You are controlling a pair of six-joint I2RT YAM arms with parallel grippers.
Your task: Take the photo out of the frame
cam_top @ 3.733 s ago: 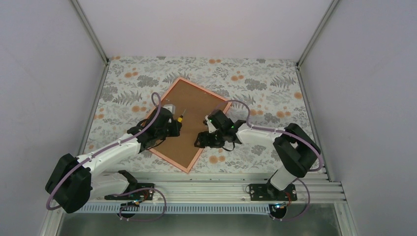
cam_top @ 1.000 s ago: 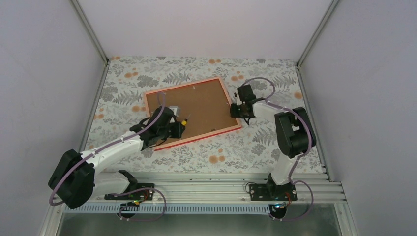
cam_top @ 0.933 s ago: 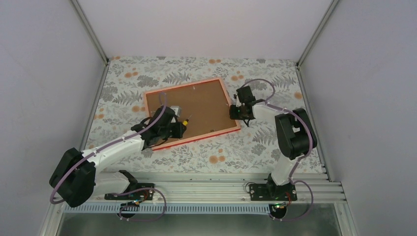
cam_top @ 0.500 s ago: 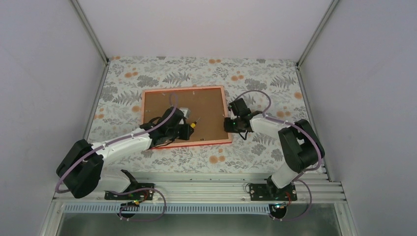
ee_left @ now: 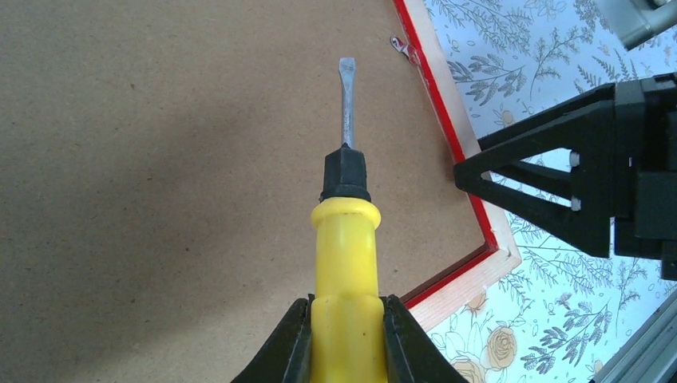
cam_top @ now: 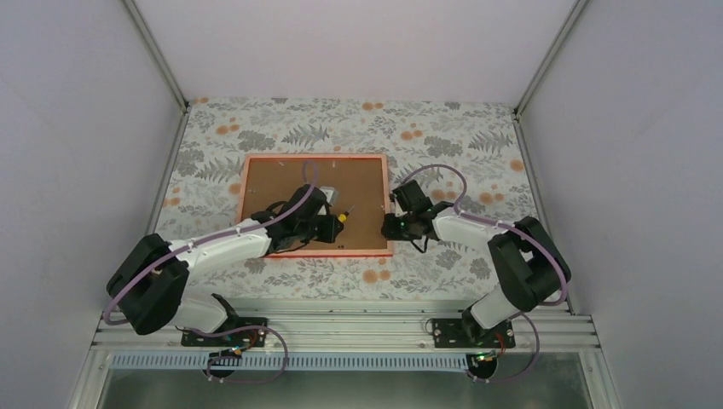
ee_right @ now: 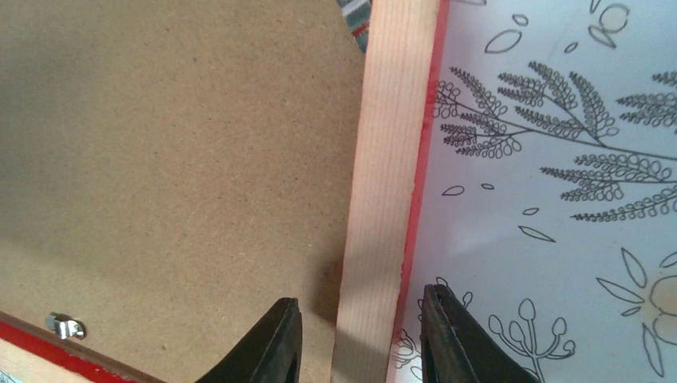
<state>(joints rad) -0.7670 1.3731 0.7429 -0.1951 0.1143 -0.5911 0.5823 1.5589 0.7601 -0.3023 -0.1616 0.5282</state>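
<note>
The red frame [cam_top: 315,157] lies back-up around the middle of the floral table [cam_top: 443,128], a little toward its left edge, brown fibreboard backing [cam_top: 273,183] showing; the photo is hidden from me. The left claw [ee_left: 345,319] is clamped on a yellow-handled flat screwdriver [ee_left: 345,239], its blade over the backing; the right claw [ee_right: 363,327] stands parted astride the frame's right rail, toward the near corner.

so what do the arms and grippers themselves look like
The left arm and right arm have white links, bulky black joints and a looping purple cable each. The left gripper and right gripper have black tapered fingers.
</note>
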